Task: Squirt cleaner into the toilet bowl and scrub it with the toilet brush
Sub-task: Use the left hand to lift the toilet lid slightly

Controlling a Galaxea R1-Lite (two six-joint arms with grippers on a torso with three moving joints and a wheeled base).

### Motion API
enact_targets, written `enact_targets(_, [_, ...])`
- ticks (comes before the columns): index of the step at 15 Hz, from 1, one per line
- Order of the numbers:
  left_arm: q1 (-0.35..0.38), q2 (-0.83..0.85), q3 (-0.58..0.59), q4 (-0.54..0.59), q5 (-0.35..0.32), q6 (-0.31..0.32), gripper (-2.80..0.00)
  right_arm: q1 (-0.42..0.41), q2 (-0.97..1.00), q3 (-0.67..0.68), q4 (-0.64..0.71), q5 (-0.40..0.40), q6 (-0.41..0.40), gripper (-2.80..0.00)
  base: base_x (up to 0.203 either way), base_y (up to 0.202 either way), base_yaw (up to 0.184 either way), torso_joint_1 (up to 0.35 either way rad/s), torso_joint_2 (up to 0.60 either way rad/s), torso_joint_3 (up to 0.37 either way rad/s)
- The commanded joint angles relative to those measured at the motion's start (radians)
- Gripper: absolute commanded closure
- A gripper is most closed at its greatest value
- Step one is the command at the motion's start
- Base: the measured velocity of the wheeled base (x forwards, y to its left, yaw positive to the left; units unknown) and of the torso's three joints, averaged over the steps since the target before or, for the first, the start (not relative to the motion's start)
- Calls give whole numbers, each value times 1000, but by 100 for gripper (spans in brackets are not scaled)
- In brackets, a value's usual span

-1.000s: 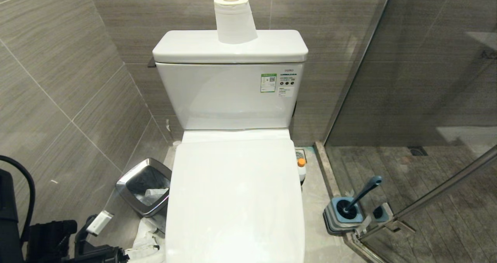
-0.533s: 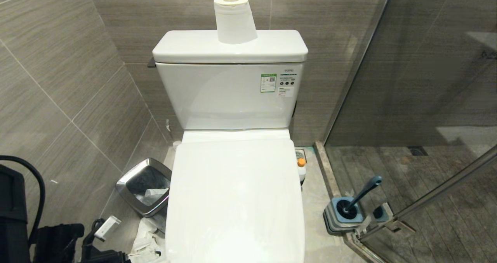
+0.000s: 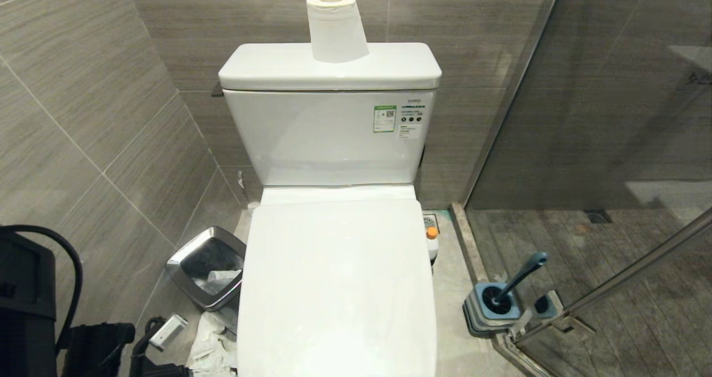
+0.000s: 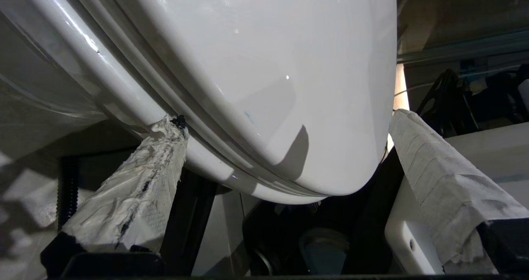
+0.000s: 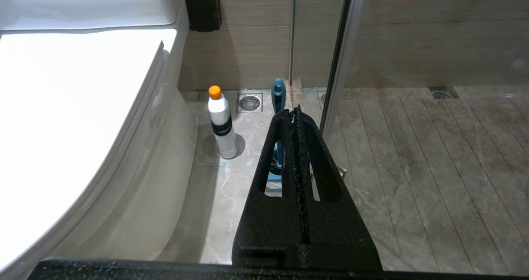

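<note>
The toilet bowl [image 5: 165, 181] is covered by its shut white lid [image 3: 339, 288], so the inside is hidden. My left gripper [image 4: 285, 119] is open, low at the toilet's front left corner. Its paper-wrapped fingers [image 4: 136, 189] straddle the front edge of the lid and seat, one tip against the underside of the rim. The cleaner [image 5: 221, 123], a white bottle with an orange cap [image 3: 431, 233], stands on the floor right of the toilet. The toilet brush [image 3: 520, 279] leans in its square base. My right gripper [image 5: 294, 110] is shut and empty, above the floor in front of the brush handle [image 5: 278, 94].
A toilet paper roll [image 3: 335, 29] sits on the tank. A steel bin [image 3: 208, 274] stands left of the toilet, with crumpled paper [image 3: 208, 346] on the floor. A glass shower screen [image 3: 612, 143] closes off the right side. A floor drain [image 5: 249, 102] lies beyond the cleaner.
My left arm has shifted right and lower at the head view's bottom left, toward the toilet's front corner. Toilet, cleaner and brush have not moved.
</note>
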Motion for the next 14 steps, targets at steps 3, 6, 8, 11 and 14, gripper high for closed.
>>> enact_targets(3, [-28, 2, 0, -7, -2, 3, -280, 0, 0, 25, -1, -1, 0, 0, 0, 0, 0, 0, 0, 0])
enact_targets(6, [-46, 4, 0, 11, 24, 7, -280, 0, 0, 25, -1, -1, 0, 0, 0, 0, 0, 0, 0, 0])
enact_targets(8, [-49, 5, -1, 28, 50, 26, -280, 0, 0, 25, -1, -1, 0, 0, 0, 0, 0, 0, 0, 0])
enact_targets(11, [-60, 5, -1, 30, 61, 26, -280, 0, 0, 25, -1, -1, 0, 0, 0, 0, 0, 0, 0, 0])
enact_targets(14, [-76, -2, -1, 36, 41, 26, -280, 0, 0, 25, -1, -1, 0, 0, 0, 0, 0, 0, 0, 0])
